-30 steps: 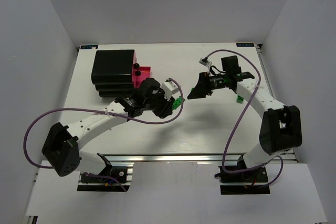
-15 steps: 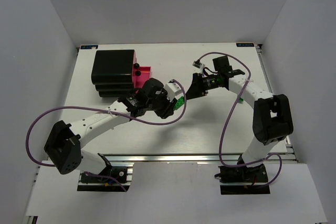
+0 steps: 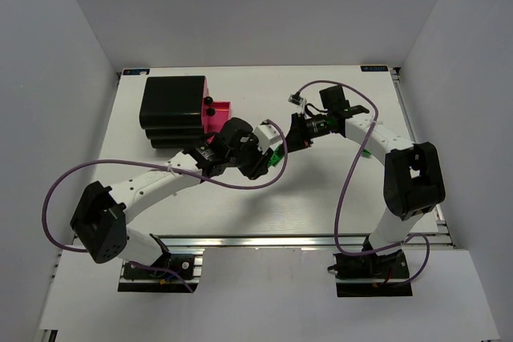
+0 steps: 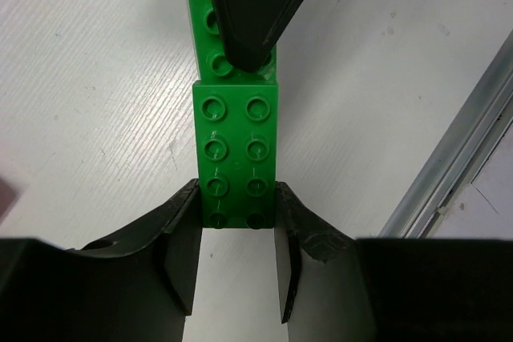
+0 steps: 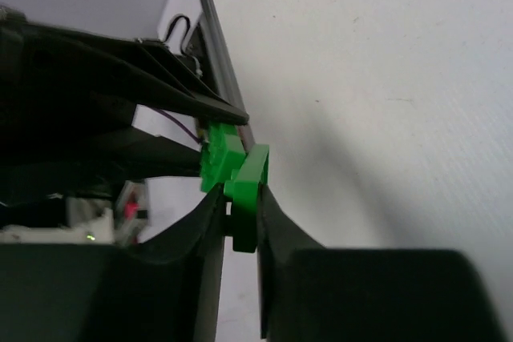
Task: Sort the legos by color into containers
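Note:
Two green legos are stuck together: a brick (image 4: 236, 158) on a longer strip (image 4: 200, 18). They hang above the table between both arms (image 3: 276, 155). My left gripper (image 4: 237, 202) is shut on the brick's near end. My right gripper (image 5: 243, 198) is shut on the strip's (image 5: 247, 186) far end, its black fingers (image 4: 248, 14) covering that end in the left wrist view. The brick (image 5: 215, 154) sits just beyond the right fingertips. The open pink container (image 3: 218, 114) sticks out of the black cabinet (image 3: 171, 102) at the back left.
Purple cables (image 3: 240, 184) loop around both arms. A metal rail (image 3: 304, 239) runs along the table's near edge. White walls close in the table at left, right and back.
My right gripper has swung left to meet the left gripper and closed on the far end of the green lego. The left arm has shifted slightly right, still holding it.

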You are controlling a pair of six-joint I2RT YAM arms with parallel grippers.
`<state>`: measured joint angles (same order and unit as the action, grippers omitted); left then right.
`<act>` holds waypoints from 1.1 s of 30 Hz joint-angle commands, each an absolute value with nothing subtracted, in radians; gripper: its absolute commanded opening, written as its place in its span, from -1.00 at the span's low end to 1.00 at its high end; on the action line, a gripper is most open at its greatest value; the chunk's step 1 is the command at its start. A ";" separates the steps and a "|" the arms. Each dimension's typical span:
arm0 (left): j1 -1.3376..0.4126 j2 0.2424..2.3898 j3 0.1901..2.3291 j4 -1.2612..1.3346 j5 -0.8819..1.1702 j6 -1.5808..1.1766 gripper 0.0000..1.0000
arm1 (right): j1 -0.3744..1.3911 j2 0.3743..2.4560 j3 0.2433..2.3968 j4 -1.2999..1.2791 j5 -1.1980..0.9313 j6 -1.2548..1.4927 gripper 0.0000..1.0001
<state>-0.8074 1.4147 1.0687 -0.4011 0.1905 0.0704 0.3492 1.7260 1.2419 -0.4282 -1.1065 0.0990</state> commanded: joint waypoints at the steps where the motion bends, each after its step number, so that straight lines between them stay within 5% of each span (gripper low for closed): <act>1: -0.813 1.411 1.112 -0.382 0.195 0.067 -0.68 | 0.354 1.736 1.273 -0.442 -1.150 0.086 -0.67; 4: -0.813 1.416 1.117 -0.385 0.189 0.066 -0.68 | 0.350 1.732 1.266 -0.436 -1.154 0.084 -1.00; 15: -0.813 1.365 1.117 -0.400 0.091 0.072 -0.69 | 0.336 1.684 1.236 -0.413 -0.913 0.049 -1.00; 21: -0.781 1.390 1.089 -0.408 -0.235 0.020 -0.69 | 0.315 1.603 1.197 -0.364 -0.815 0.049 -1.00; 33: -0.644 1.814 1.440 -0.550 -0.689 -0.048 -0.62 | 0.247 1.509 1.135 -0.331 -0.883 0.049 -1.00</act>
<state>-0.6502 1.7664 1.3548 -0.4892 -0.5369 -0.0326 0.2634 1.5486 1.1511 -0.3637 -0.8463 0.0635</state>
